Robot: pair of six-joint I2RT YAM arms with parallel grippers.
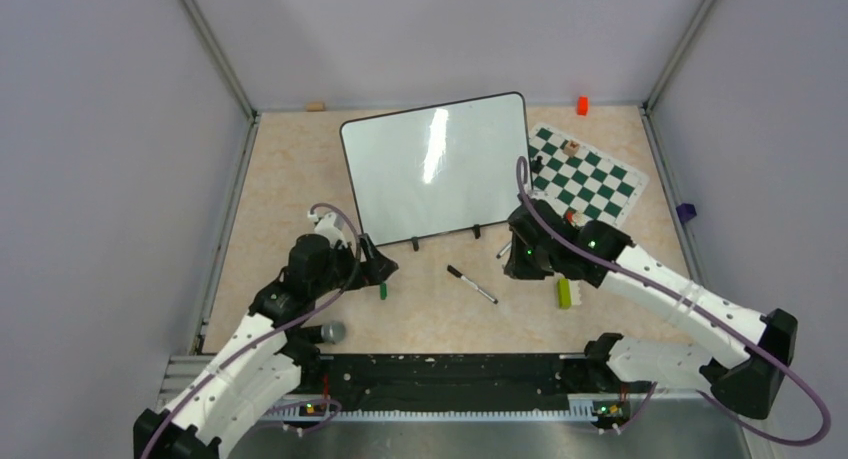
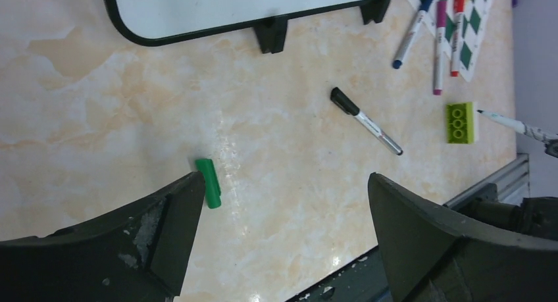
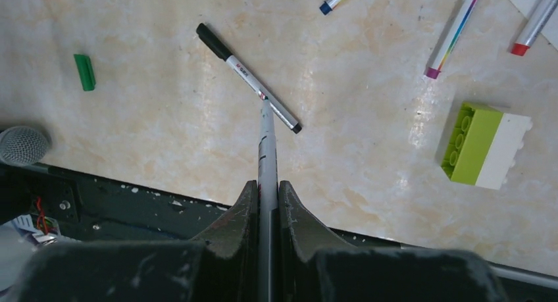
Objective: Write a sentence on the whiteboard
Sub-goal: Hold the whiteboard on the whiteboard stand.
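My right tool [image 3: 266, 187] pinches a slim white marker [image 3: 266, 141]; my left tool [image 2: 284, 183] gapes empty. Pressing hard, I could shove the glossy black-framed whiteboard [image 1: 440, 169] backwards.

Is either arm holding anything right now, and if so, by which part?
The right gripper pinches a marker by its barrel, tip pointing out; the left gripper holds nothing.
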